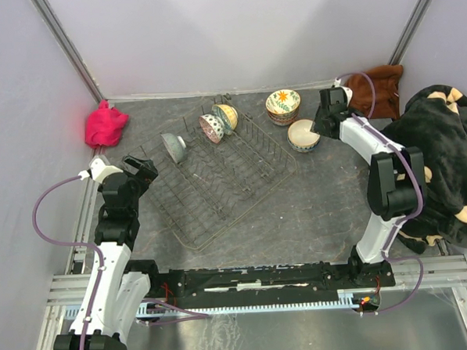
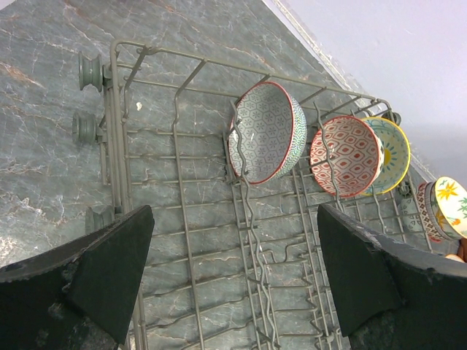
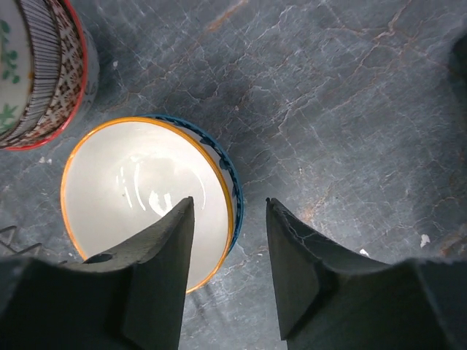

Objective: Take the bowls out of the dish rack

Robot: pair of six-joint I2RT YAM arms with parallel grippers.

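Bowl stack (image 1: 282, 106) perhaps crowding white bowl (image 1: 303, 135)

Dish rack (image 1: 226, 183) centre frame, three on edge at its upper end: grey bowl (image 1: 174, 147), red-patterned bowl (image 1: 211, 129), yellow bowl (image 1: 226, 116). To its right on the table are a stack of bowls (image 1: 283, 106) and a white-inside bowl (image 1: 303, 136), with my right gripper (image 1: 319, 128) just beside it. My left gripper (image 1: 141, 166) hovers at the rack's left edge.

Three bowls (image 1: 211, 129) in dish rack (image 1: 235, 184), stack (image 1: 283, 107) beside.
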